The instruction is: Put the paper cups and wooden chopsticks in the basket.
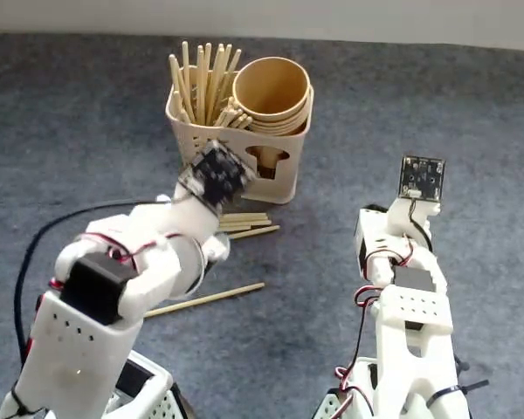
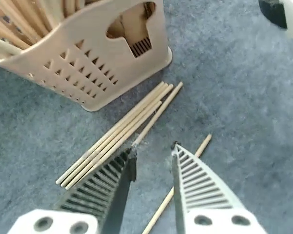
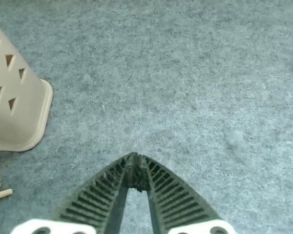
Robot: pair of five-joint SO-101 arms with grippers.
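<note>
Chopsticks [image 2: 118, 134] lie bundled beside the basket [image 2: 88, 73]; we hold our left gripper [image 2: 154, 148] apart over them and our right gripper [image 3: 135, 159] pressed together above carpet [image 3: 195, 73].

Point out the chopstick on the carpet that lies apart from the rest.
The lone chopstick, lying by itself farther out on the carpet; the other loose ones form a bundle right beside the basket.

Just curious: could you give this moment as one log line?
left gripper open over loose wooden chopsticks by basket | right gripper shut above carpet | paper cups and other chopsticks in basket
</note>
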